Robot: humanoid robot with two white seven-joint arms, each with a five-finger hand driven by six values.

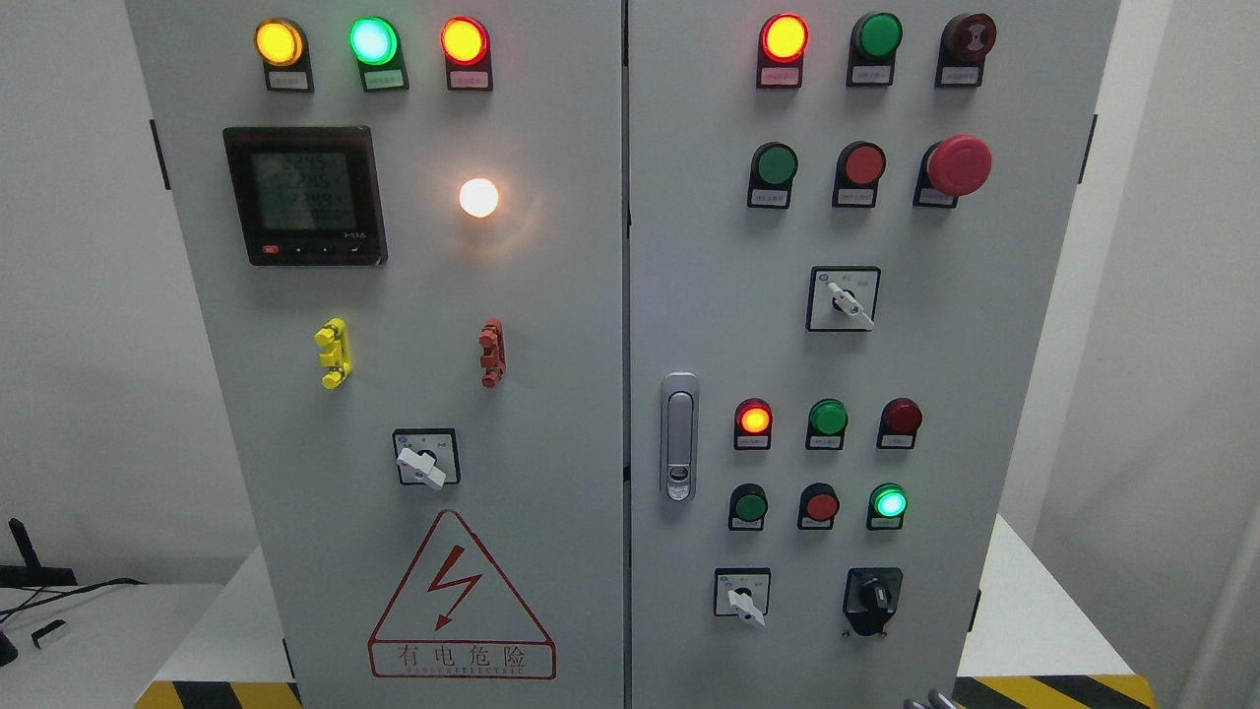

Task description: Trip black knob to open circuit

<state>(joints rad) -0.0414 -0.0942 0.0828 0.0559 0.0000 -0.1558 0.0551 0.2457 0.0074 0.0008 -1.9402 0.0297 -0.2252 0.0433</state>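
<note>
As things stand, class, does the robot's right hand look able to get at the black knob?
Probably yes. Only grey fingertips of the right hand show at the bottom edge, just below the black knob on the right door. Nothing stands between them, and the neighbouring white selector switch sits apart.

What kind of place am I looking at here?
Probably an electrical control room or training lab: a grey two-door control cabinet carrying lit indicator lamps, a digital meter, a black knob and a high-voltage warning triangle.

The cabinet is pale grey, the knob black, the warning triangle red-outlined, and the base stripes yellow and black.
</note>
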